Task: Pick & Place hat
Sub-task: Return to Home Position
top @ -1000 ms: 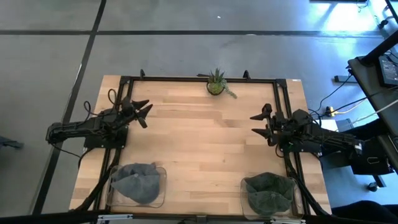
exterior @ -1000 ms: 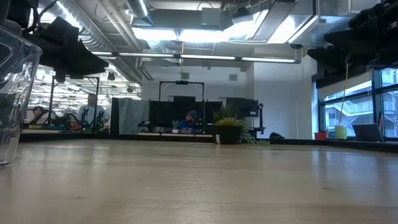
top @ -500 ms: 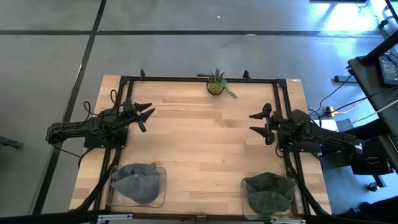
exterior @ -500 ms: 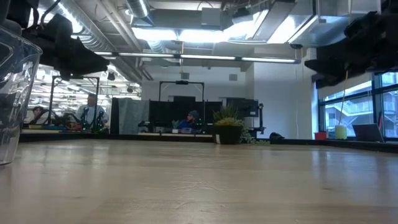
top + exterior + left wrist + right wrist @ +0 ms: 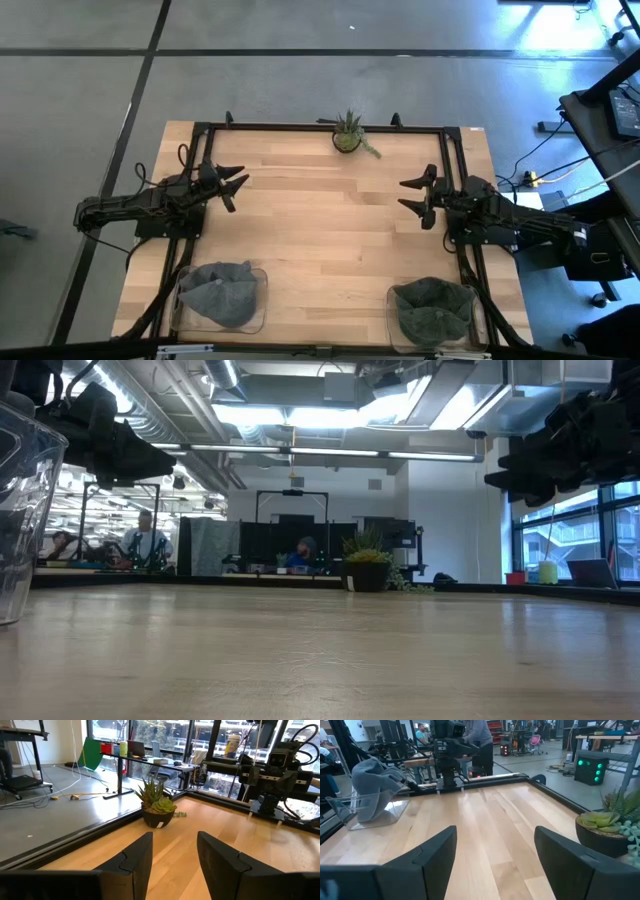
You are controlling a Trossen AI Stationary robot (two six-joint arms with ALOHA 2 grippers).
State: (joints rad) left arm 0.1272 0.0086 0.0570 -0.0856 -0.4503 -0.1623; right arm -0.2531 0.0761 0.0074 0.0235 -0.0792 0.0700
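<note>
Left tool (image 5: 236, 188): released, nothing in it. My left wrist view agrees: both fingers (image 5: 135, 857) are spread, with only bare wood between them. It hangs over the left side of the counter (image 5: 330, 240), pointing inward, and its arm is folded back over the left frame rail.

Right tool (image 5: 404, 196): also released and empty, jaws wide in the right wrist view. It sits over the right side of the counter facing the left tool. The two are well apart, with open wood between them.

In the low view both arms are clear of the surface, showing as dark shapes high up at either edge of the picture.

Grey cap (image 5: 218, 290): inside the left bin (image 5: 264, 312), in the counter's corner at the bottom left of the high view, on the left arm's side. From the right wrist view I see the same cap (image 5: 372, 775) bunched up and standing above the bin's clear wall (image 5: 350, 812).

Dark cap (image 5: 430, 305): inside the right bin (image 5: 391, 318), in the opposite corner on the right arm's side. Neither tool is touching a bin or a cap.

Plant (image 5: 347, 135): small pot at the middle of the far edge, just inside the frame rail. It shows in both wrist views.

Beyond the counter, the low view shows a person (image 5: 148, 540) at a bench in the room. In the right wrist view someone stands behind the left arm's base.
</note>
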